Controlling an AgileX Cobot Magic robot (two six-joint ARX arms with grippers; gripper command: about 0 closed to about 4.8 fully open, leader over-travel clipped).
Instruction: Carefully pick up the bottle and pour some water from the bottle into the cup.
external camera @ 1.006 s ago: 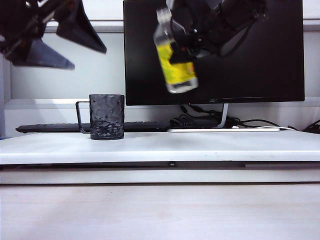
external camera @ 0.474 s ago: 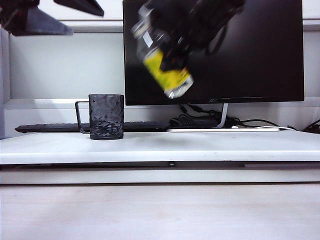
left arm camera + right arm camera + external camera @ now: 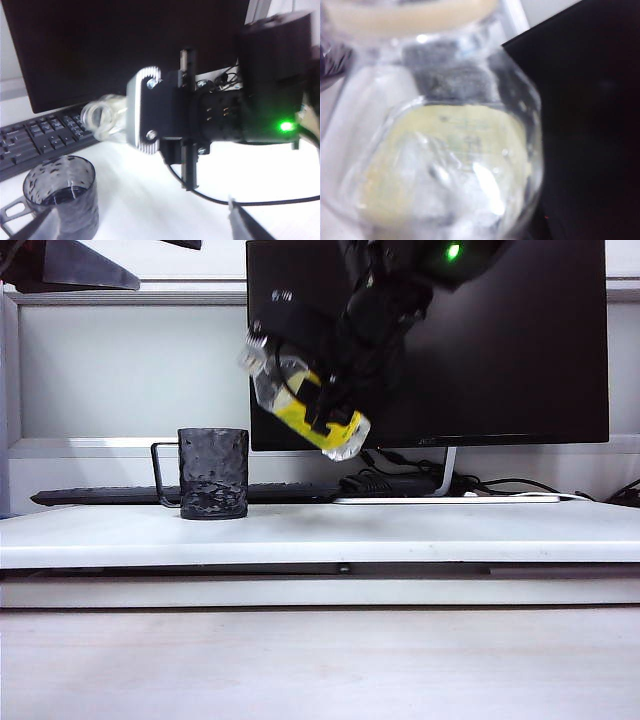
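Clear glossy plastic bottle [image 3: 300,400] with yellow label; dark, dimpled, semi-glossy cup [image 3: 213,473]; smooth matt white worktop [image 3: 400,535].

Over the last second the right gripper [image 3: 325,400] carried the bottle [image 3: 300,405] down and to the left across the front of the monitor [image 3: 520,340], toward the cup [image 3: 213,473]. The bottle, nearly upright a second ago, tipped far over, so that its open neck came to point left and slightly up, above and to the right of the cup's rim. The left gripper [image 3: 70,265] rose at the upper left of the exterior view until only its lower edges showed.
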